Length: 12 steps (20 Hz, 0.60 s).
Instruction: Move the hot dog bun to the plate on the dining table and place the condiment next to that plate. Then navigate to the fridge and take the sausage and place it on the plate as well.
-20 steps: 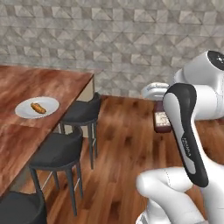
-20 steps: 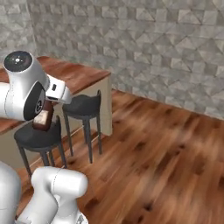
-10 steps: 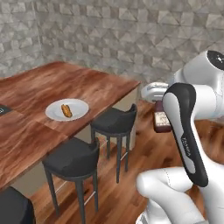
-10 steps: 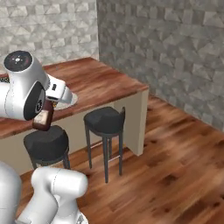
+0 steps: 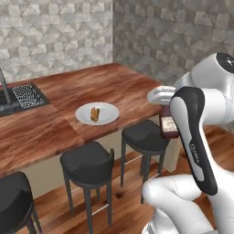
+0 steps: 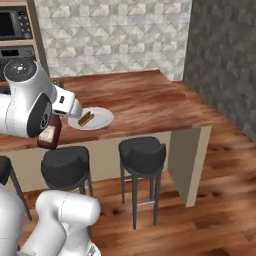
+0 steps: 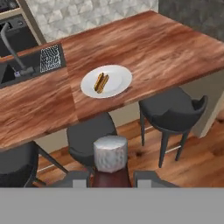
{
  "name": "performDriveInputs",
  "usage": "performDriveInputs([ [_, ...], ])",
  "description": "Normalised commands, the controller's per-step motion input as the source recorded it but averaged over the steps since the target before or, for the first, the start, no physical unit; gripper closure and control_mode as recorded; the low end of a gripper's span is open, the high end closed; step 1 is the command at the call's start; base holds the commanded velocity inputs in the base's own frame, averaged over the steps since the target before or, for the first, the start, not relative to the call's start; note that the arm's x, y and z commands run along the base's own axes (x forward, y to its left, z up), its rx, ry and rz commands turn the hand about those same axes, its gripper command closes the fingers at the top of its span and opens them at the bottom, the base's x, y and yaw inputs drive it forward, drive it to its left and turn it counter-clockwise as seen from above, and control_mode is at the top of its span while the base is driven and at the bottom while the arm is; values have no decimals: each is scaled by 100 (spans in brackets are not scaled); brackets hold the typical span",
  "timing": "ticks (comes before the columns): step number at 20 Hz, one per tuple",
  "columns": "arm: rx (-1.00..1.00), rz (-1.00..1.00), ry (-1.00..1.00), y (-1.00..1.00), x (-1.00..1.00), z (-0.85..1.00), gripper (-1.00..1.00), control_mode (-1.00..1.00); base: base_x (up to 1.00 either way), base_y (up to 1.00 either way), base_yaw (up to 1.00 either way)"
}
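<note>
The white plate (image 5: 109,110) (image 6: 103,118) (image 7: 120,77) lies near the front edge of the wood dining table (image 5: 119,84) (image 6: 145,97) (image 7: 170,48). On it rests the golden-tan hot dog bun (image 5: 95,114) (image 6: 86,118) (image 7: 101,82). My gripper (image 7: 111,178) is shut on the dark maroon condiment (image 5: 169,126) (image 6: 50,135) (image 7: 110,155), held upright in the air over the stools, short of the table's edge. In the hand view its grey cap stands between the two fingers (image 7: 78,178). The fridge and the sausage are out of view.
Black round stools (image 5: 147,135) (image 5: 87,163) (image 6: 142,150) (image 7: 173,111) stand along the table's near side, below the gripper. A dark inset sink (image 5: 18,97) (image 7: 8,72) with a tap (image 7: 11,43) is left of the plate. Stone walls lie behind, with an oven stack (image 6: 15,30).
The whole picture has shifted as the base moved: table and plate now sit nearer and more central. The condiment stays in the shut gripper, held the same way.
</note>
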Motion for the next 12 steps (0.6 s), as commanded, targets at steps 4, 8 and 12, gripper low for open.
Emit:
performDriveInputs([
  [4, 0, 0, 0, 0, 0, 0, 100, 100, 55, -58, 60],
  [8, 0, 0, 0, 0, 0, 0, 100, 100, 70, -57, 52],
  [12, 0, 0, 0, 0, 0, 0, 100, 100, 78, -56, 31],
])
